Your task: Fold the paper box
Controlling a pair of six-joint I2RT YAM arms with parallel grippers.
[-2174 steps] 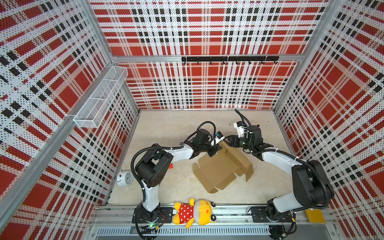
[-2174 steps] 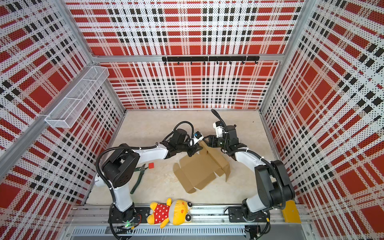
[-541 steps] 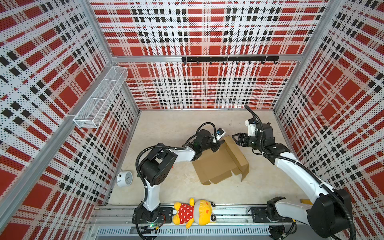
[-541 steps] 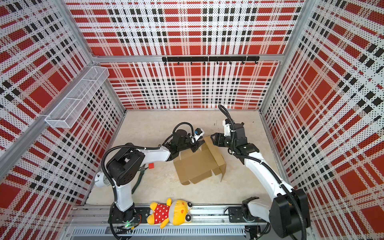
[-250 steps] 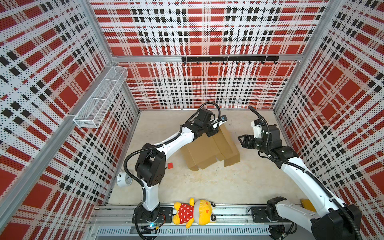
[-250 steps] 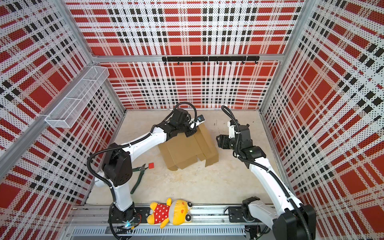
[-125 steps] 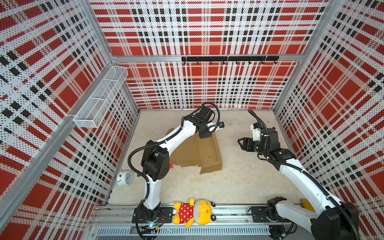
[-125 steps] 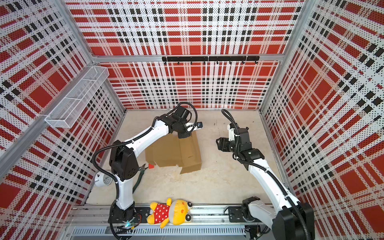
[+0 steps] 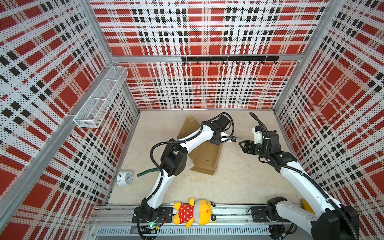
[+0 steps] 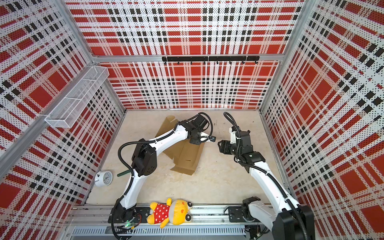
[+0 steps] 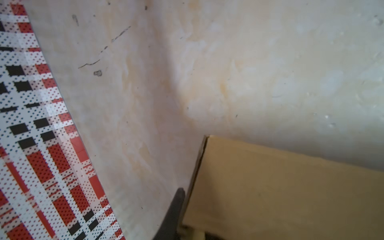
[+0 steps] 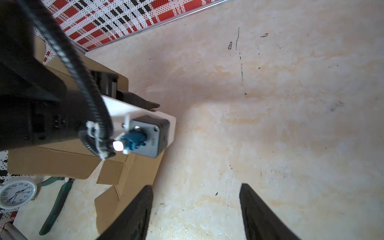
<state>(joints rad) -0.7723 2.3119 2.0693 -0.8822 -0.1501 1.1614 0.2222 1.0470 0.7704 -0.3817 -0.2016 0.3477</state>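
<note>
Right gripper [image 12: 196,187]: 2 fingers [image 12: 137,212] spread wide, empty, above the bare table [image 12: 270,124]. Left gripper [image 9: 216,142]: 1 finger [image 11: 174,207] visible just beside a paper box [image 9: 205,155] edge; opening and grip cannot be determined. The paper box lies mid-table under the left arm.

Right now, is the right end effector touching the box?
Apart. In both top views, bare table shows between the open right end effector and the box.

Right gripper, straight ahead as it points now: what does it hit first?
Probably the left arm's wrist camera just ahead of the right gripper, above the paper box edge; height unclear, it might pass beside it.
</note>
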